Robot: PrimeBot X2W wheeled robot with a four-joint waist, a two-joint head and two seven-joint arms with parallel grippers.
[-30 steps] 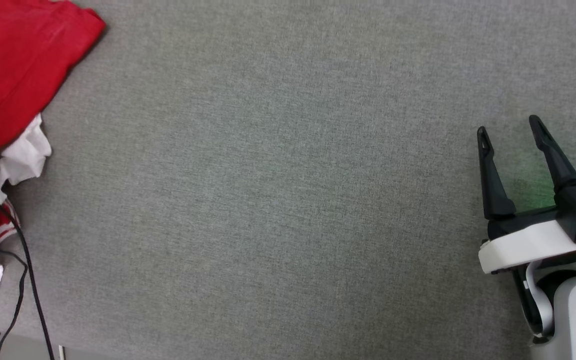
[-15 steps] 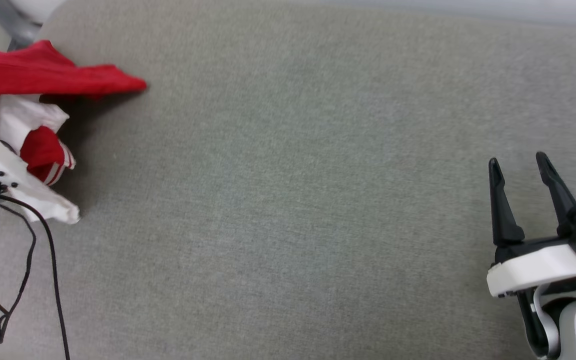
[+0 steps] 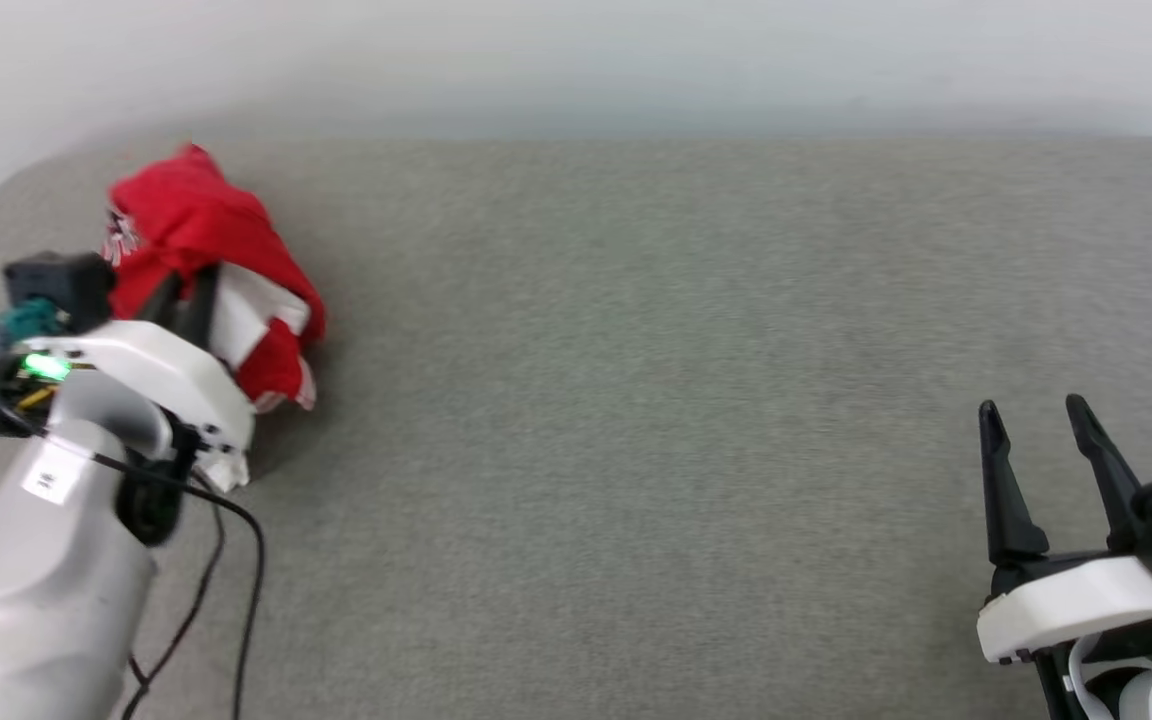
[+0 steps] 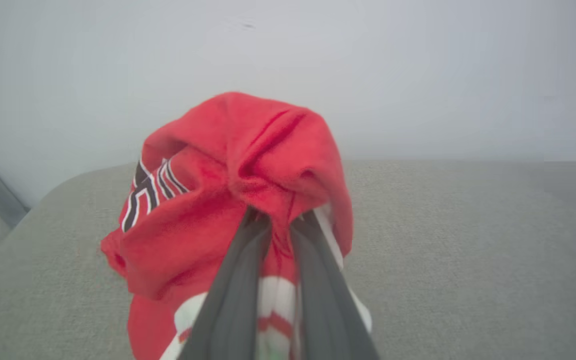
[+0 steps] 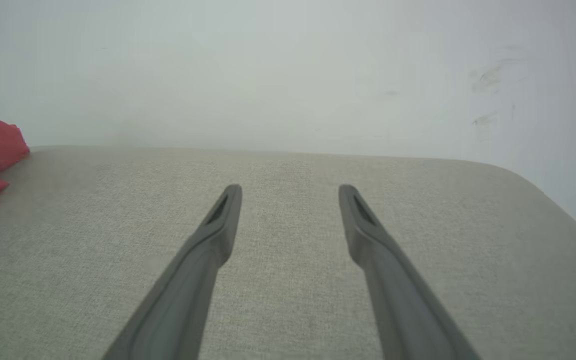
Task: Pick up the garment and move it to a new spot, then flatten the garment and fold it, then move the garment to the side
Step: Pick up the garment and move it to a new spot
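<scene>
Against grey surface (image 3: 636, 400), bunched garment (image 4: 248, 150) is pinched in left end effector (image 4: 278, 222).

The left gripper (image 4: 280, 220) rises from the bottom edge with its dark jaws drawn close together, pinching a bunched fold of the garment (image 4: 228, 165). The red cloth mounds over the jaw tips. Black, white-outlined lettering (image 4: 148, 192) shows on its left side, and red-and-white striped trim (image 4: 273, 305) sits low between the jaws. Behind lie the grey fabric desk (image 4: 468, 250) and a pale wall (image 4: 368, 75).
</scene>
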